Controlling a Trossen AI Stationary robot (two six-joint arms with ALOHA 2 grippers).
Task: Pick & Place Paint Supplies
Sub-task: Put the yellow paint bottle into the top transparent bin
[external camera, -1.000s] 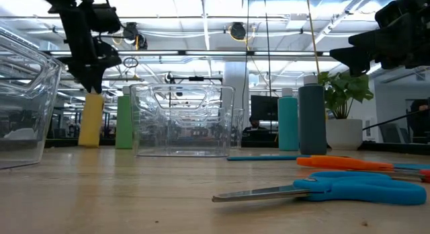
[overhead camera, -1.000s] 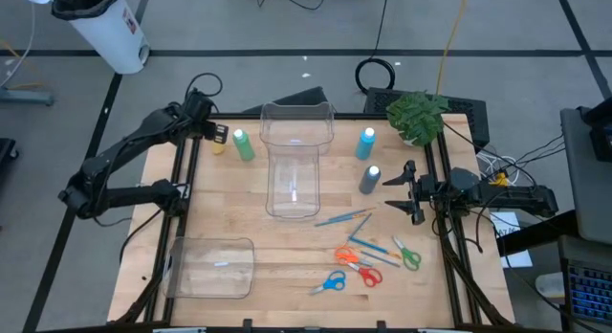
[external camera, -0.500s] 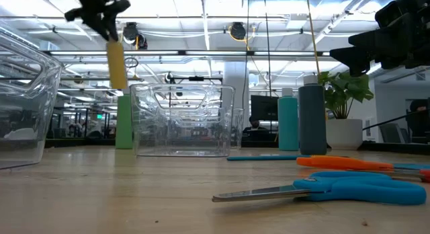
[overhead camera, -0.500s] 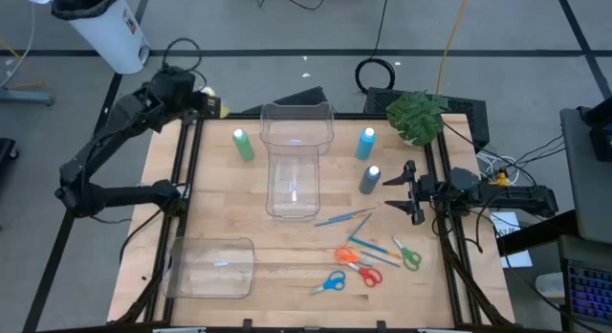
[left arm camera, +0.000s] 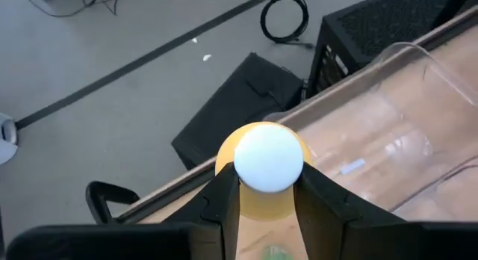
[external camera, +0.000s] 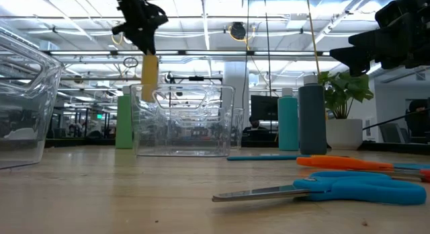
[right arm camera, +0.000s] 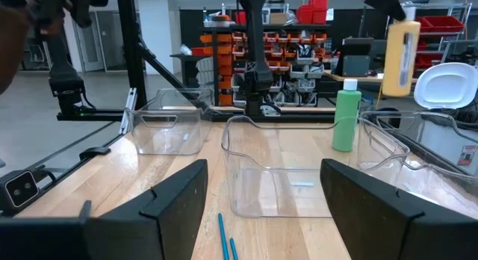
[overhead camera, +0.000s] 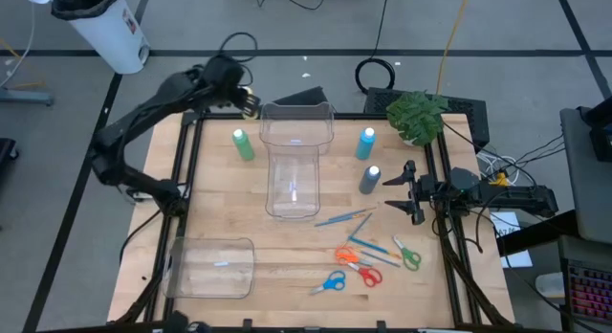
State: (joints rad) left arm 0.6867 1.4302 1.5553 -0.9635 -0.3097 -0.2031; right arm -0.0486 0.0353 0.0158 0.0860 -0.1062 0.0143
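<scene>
Left pincer clamped on white-capped yellow bottle, hanging upright in air; right pincer apart.

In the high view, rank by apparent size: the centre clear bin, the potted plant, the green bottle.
1. Centre clear bin, largest.
2. Potted plant.
3. Green bottle, smallest.
All rest at table level, so nearness hardly distorts this.

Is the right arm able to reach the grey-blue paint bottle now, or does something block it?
Probably yes. The right gripper is open and empty, just beside the grey-blue bottle, with only bare table between them.
</scene>
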